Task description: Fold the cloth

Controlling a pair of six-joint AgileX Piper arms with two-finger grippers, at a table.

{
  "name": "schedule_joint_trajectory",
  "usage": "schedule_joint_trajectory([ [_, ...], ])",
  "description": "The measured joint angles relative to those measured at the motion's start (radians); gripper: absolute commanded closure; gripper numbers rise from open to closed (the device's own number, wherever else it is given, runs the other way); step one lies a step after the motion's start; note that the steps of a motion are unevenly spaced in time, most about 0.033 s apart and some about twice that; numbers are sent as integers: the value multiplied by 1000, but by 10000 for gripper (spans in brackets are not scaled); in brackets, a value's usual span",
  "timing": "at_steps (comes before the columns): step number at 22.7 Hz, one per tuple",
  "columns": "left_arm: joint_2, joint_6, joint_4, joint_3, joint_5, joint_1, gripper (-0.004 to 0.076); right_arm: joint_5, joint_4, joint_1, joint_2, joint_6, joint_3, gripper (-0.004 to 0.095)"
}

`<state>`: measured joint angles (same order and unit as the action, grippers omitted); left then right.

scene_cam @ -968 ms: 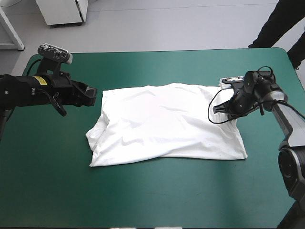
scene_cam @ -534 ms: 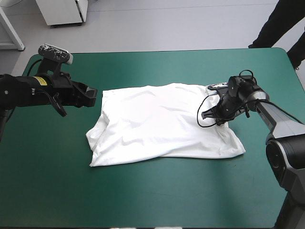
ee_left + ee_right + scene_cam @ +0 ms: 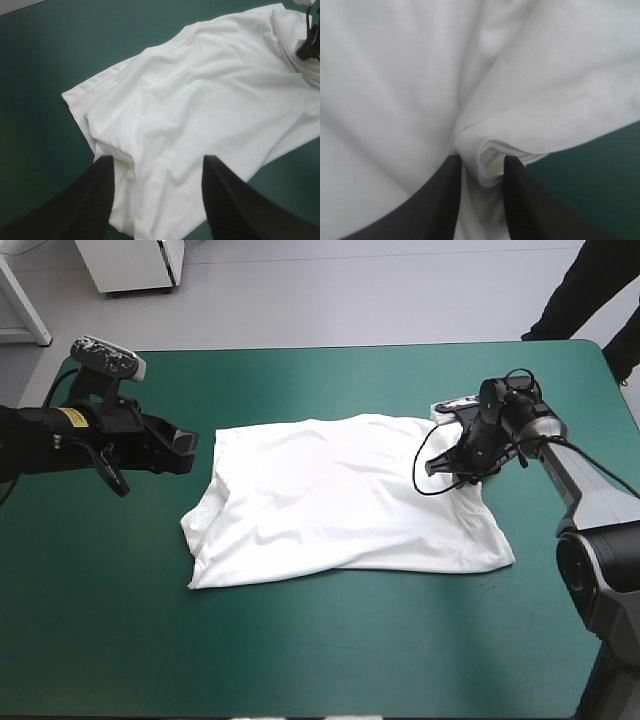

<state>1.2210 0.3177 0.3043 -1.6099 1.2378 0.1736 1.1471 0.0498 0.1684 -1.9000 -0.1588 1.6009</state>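
Note:
The white T-shirt [image 3: 340,500] lies spread on the table, wrinkled, with its left side bunched in folds. My right gripper [image 3: 455,472] is at the shirt's far right corner, opening around a fold of the T-shirt [image 3: 420,75] that bulges between the black fingers [image 3: 440,200]. The fabric there is drawn inward and slightly raised. My left gripper [image 3: 190,445] hovers just off the shirt's far left corner, open. In the left wrist view its gripper [image 3: 159,161] stands over the T-shirt [image 3: 210,95] edge with nothing held, and the right gripper [image 3: 310,47] shows far off.
A broad band of teal-green cover [image 3: 330,650] lies between the shirt and the table's near edge. More cover shows to the left of the shirt under my left arm, and along the far edge.
My right gripper has moved inward over the shirt, dragging the right corner with it. My left arm has drawn back slightly to the left.

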Motion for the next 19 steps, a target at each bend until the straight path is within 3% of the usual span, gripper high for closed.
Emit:
schedule_joint_trajectory([
  [7,-114,-91,-207,130,22,39,338,53,-56,-23,248,19,-19,568],
  [12,-187,-142,-272,358,21,97,335,23,-118,-64,542,39,-303,568],
  [19,-117,-149,-270,538,10,99,294,-10,-135,-64,783,57,-602,568],
])
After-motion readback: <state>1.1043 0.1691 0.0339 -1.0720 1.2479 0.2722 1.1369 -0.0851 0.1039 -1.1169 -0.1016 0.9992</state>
